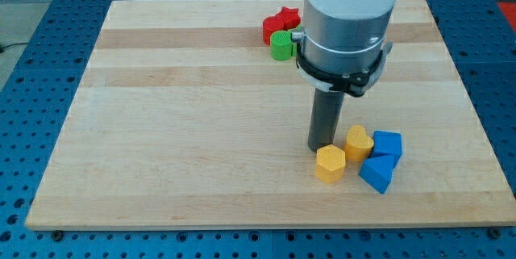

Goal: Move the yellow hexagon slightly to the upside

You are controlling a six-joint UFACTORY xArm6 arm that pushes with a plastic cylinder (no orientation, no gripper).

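Observation:
The yellow hexagon (pixel 330 163) lies near the board's lower right. My tip (pixel 320 148) stands just above and slightly left of it, touching or nearly touching its upper edge. A second yellow block (pixel 359 142), rounded at one end, sits right of my tip and up-right of the hexagon. A blue block (pixel 388 145) and a blue triangular block (pixel 377 172) lie to the right of the yellow ones.
Near the board's top centre a green cylinder (pixel 280 45) sits against a red block (pixel 272 30) and a red star-like block (pixel 288 18), partly hidden by the arm's body (pixel 347 17). The wooden board (pixel 177 130) lies on a blue perforated table.

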